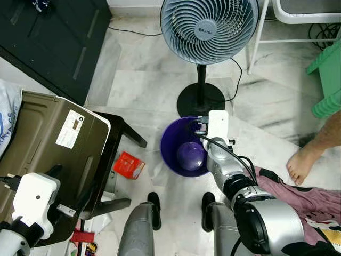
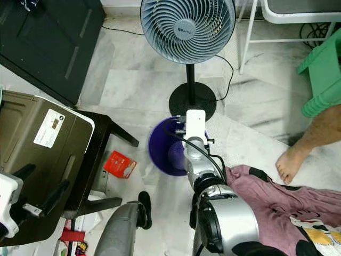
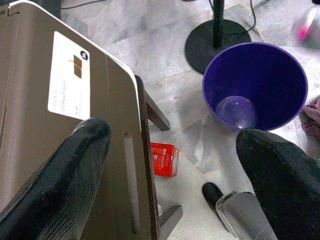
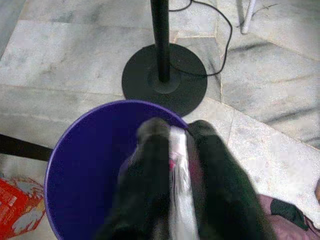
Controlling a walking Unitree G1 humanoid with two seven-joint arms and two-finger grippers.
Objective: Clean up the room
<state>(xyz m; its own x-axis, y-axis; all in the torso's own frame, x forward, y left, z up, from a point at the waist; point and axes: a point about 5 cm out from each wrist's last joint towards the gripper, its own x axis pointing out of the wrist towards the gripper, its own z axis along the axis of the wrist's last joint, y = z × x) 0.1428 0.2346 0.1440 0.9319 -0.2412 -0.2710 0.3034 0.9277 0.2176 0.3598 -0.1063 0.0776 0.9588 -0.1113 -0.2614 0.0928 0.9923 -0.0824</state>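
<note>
A purple bin (image 1: 168,156) stands on the marble floor just ahead of my feet. My right gripper (image 4: 172,131) hangs over its open mouth, shut on a crumpled clear plastic wrapper (image 4: 178,192) with a pink spot. The bin's inside (image 4: 85,170) looks bare below it. A red packet (image 1: 128,165) lies on the floor to the bin's left, beside a dark table leg. My left gripper (image 3: 170,131) is open with nothing between its fingers (image 3: 75,165), held high over a brown folded case (image 1: 42,133) at my left.
A standing fan (image 1: 209,26) with a round black base (image 1: 201,100) rises right behind the bin. A maroon cloth (image 1: 298,194) lies at my right, near a person's bare foot (image 1: 301,162). A green stool (image 1: 327,80) is far right, a black cabinet (image 1: 53,37) far left.
</note>
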